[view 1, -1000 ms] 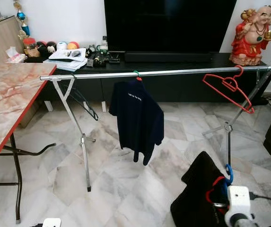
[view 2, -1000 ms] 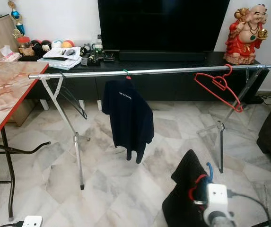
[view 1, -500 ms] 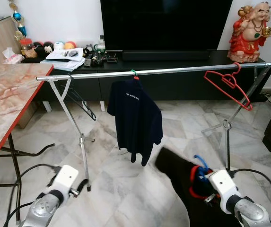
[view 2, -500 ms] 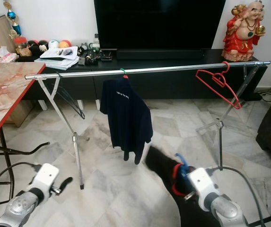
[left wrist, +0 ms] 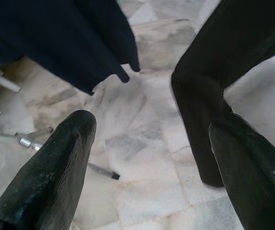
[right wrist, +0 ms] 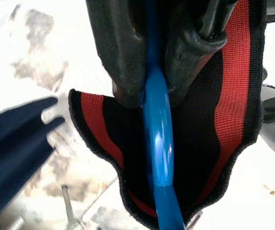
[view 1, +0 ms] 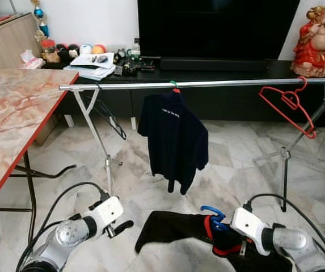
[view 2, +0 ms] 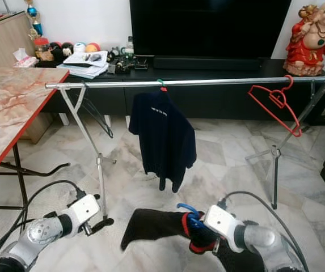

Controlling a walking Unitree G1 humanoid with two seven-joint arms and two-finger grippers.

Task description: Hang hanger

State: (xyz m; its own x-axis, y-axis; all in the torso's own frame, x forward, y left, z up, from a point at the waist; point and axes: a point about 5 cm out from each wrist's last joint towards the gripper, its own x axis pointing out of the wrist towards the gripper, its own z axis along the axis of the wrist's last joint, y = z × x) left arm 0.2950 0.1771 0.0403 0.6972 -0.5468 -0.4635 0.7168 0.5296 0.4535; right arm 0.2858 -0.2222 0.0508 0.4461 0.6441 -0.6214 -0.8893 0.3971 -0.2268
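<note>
both arms have come up since a second ago; garment swung from hanging at my right to stretched out low at 6 o'clock, so i'm lining up for the rail (view 1: 207, 84). right hand (right wrist: 149, 72) clenched on the blue hanger (view 1: 212, 213), black top with red collar (view 1: 173, 225) on it. left hand (left wrist: 147, 143) released, near the sleeve. free rail at 1 o'clock.

Blue hanger (right wrist: 157, 139), black red-striped garment (right wrist: 204, 134)
</note>
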